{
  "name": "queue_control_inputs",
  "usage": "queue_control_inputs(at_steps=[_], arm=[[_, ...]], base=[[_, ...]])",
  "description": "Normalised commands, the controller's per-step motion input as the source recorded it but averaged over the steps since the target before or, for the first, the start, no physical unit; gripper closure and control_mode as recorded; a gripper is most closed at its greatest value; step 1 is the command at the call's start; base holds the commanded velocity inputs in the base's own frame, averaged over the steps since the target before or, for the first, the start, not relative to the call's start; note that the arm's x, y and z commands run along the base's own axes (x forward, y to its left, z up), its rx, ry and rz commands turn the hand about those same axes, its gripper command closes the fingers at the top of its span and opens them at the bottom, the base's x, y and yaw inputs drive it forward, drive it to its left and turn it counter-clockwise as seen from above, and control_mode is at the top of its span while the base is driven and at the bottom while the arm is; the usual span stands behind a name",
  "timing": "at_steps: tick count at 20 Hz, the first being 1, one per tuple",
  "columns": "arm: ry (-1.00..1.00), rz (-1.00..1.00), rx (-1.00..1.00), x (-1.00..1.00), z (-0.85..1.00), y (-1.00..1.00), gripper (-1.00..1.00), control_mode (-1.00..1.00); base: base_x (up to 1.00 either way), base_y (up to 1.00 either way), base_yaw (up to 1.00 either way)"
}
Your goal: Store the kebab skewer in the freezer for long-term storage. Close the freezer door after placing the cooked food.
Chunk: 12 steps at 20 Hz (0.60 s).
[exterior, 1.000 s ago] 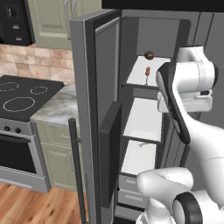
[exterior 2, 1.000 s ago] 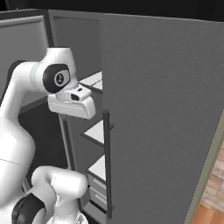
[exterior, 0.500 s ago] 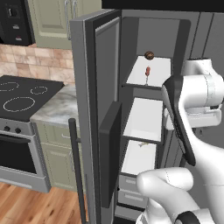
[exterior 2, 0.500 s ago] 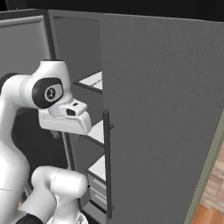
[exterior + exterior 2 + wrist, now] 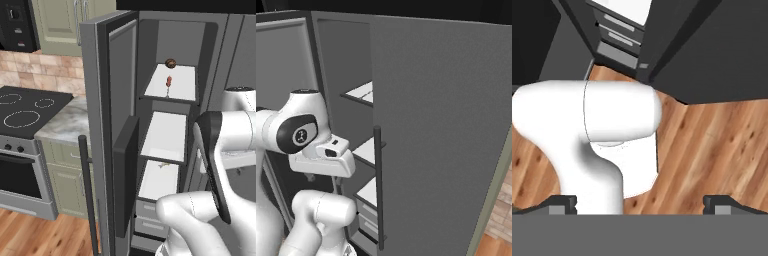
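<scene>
1. One freezer door (image 5: pixel 107 130) stood wide open, left of the arm.
2. Its gripper (image 5: pixel 640 204) pointed at the wooden floor, jaws wide and empty.
3. Kebab skewer (image 5: pixel 168 84) lay on the top freezer (image 5: pixel 167 110) shelf.

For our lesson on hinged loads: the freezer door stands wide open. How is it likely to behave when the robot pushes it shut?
The freezer door is tall, narrow and rigid, so it should probably swing as one stiff panel. It looks thick, with an inner bin, so it is likely heavy and slow to start. Pushing near its long bar handle, far from the hinge, would probably take least effort.
</scene>
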Motion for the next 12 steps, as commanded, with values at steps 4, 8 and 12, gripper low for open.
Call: queue_control_inputs(at_steps=[4, 8, 12], arm=[[0.00, 0.00, 0.04, -0.07, -0.12, 0.04, -1.00, -1.00], [0.00, 0.00, 0.12, 0.00, 0.00, 0.15, -1.00, -1.00], [0.00, 0.00, 0.12, 0.00, 0.00, 0.20, -1.00, -1.00]], base=[[0.00, 0.00, 0.00], [0.00, 0.00, 0.00], [0.00, 0.00, 0.00]])
